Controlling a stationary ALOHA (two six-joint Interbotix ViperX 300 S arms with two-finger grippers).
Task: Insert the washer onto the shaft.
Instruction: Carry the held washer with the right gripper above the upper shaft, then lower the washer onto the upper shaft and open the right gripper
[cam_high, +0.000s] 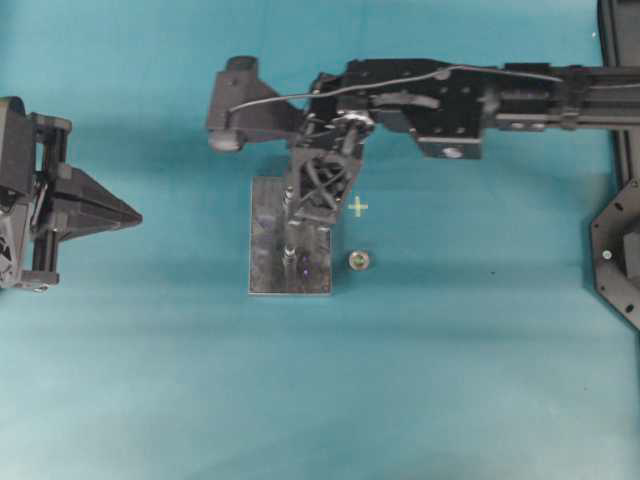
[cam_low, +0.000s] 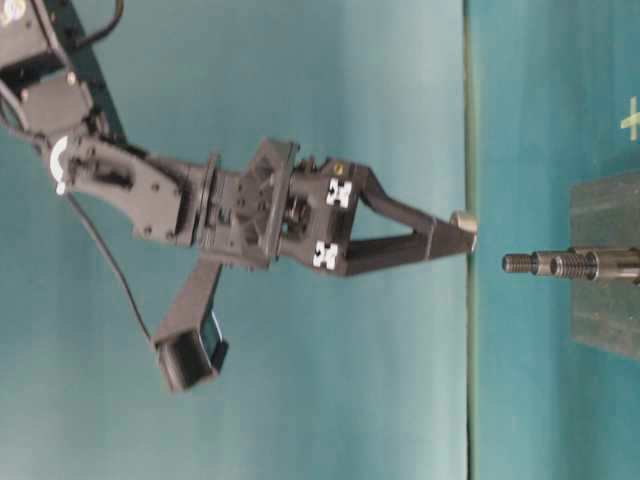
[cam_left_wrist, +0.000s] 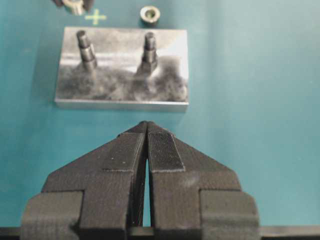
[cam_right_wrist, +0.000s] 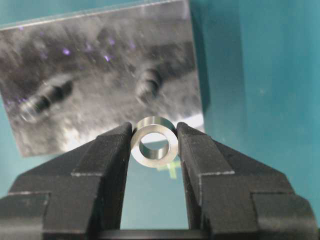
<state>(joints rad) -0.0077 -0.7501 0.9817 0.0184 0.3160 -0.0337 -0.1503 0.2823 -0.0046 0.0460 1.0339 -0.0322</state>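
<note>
The washer (cam_right_wrist: 154, 141), a short silver ring, is pinched between the fingertips of my right gripper (cam_right_wrist: 154, 130), which is shut on it. It hangs over the near edge of the steel plate (cam_right_wrist: 90, 60), short of the closer shaft (cam_right_wrist: 149, 82); a second shaft (cam_right_wrist: 45, 100) stands further left. In the table-level view the washer (cam_low: 463, 228) is above the threaded shaft (cam_low: 560, 263) tips, apart from them and off to one side. From overhead my right gripper (cam_high: 325, 195) points down over the plate (cam_high: 270, 270). My left gripper (cam_left_wrist: 146, 125) is shut on nothing, facing the plate (cam_left_wrist: 122, 92).
A small metal nut (cam_high: 359, 261) lies on the teal mat just right of the plate, below a yellow cross mark (cam_high: 357, 207). My left gripper (cam_high: 130, 215) rests at the left edge. Black equipment (cam_high: 620, 250) sits at the right edge.
</note>
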